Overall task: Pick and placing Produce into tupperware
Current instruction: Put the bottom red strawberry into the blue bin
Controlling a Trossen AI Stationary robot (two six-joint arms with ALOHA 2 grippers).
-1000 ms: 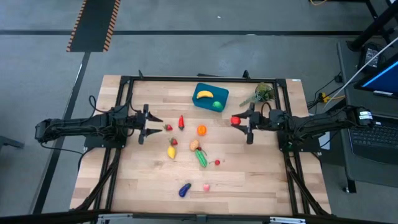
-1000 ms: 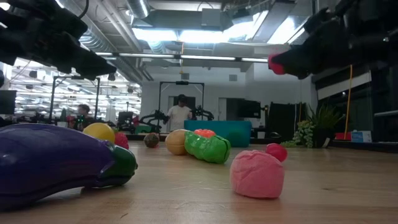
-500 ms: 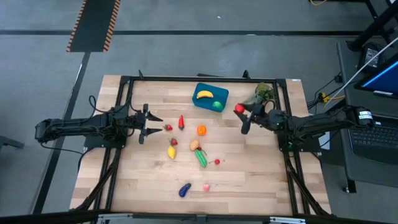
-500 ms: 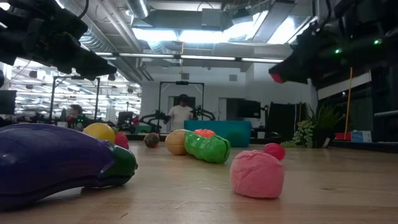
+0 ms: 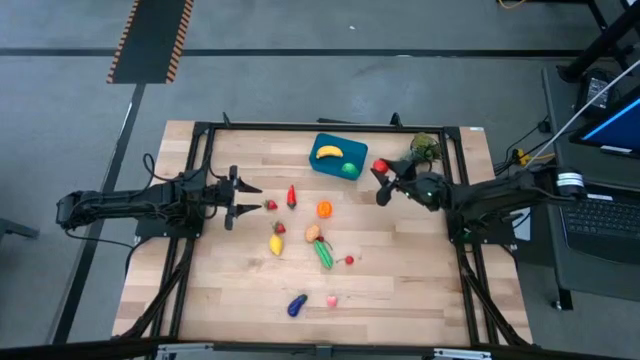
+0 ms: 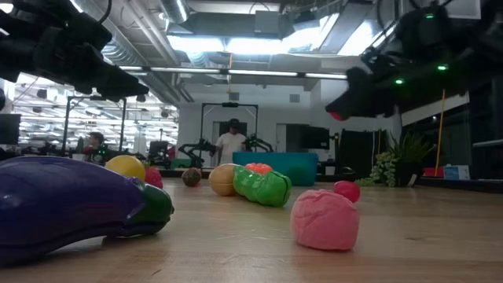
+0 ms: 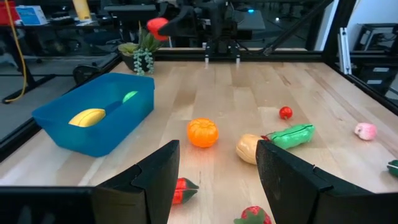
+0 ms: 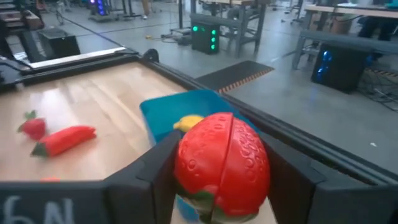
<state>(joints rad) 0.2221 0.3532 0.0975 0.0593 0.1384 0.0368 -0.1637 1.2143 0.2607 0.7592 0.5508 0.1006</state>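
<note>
The teal-blue tub (image 5: 322, 143) stands near the table's far edge and holds a yellow banana piece (image 5: 329, 152) and a green piece (image 5: 349, 168). My right gripper (image 5: 381, 170) hovers just right of the tub, shut on a red strawberry toy (image 8: 222, 165). My left gripper (image 5: 248, 200) waits open at the table's left, level above the wood. Beyond it lie a small red piece (image 5: 270, 205), a red chili (image 5: 291, 195) and an orange (image 5: 324, 209). Lemon (image 5: 275, 244), potato (image 5: 312, 233), cucumber (image 5: 324, 254), eggplant (image 5: 297, 304) and a pink piece (image 5: 331, 300) rest nearer. My right gripper pinches the red strawberry toy by its two sides (image 8: 186, 168) between the two fingers (image 8: 146, 180). The fingers come roughly level from the table's right. The toy is lifted clear of the table, beside the tub's right end (image 5: 380, 165).
A leafy green plant sprig (image 5: 422, 150) sits at the far right corner, close behind my right gripper. A black frame (image 5: 300, 126) runs around the tabletop. Bare wood lies along the near edge and right of the cucumber. A person stands far off in the room (image 6: 229, 144).
My right gripper has carried the red strawberry toy toward the table's far edge and slightly left, closing on the tub's right end, and has turned so its fingers point more toward the tub. It has stayed shut on the toy.
</note>
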